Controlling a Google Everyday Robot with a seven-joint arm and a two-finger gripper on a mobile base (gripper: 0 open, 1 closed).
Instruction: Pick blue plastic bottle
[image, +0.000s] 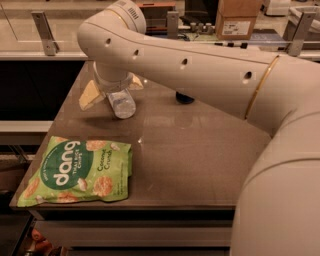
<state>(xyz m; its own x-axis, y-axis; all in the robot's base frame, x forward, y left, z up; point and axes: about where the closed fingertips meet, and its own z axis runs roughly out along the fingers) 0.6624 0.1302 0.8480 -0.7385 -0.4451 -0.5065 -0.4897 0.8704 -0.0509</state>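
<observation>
Arm (200, 65) stretched over table (190, 150), hand (112, 94) low, spread open astride blue plastic bottle (122, 103).

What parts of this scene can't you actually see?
One camera view only:
- bottle: upper part hidden by the gripper above it.
- can: only its bottom shows under the arm.
- Whether the gripper touches the bottle: the arm blocks it.
- table: right side covered by the arm.

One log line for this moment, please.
gripper open over bottle | bottle lying on table, far left | not yet grasped | bag front-left
</observation>
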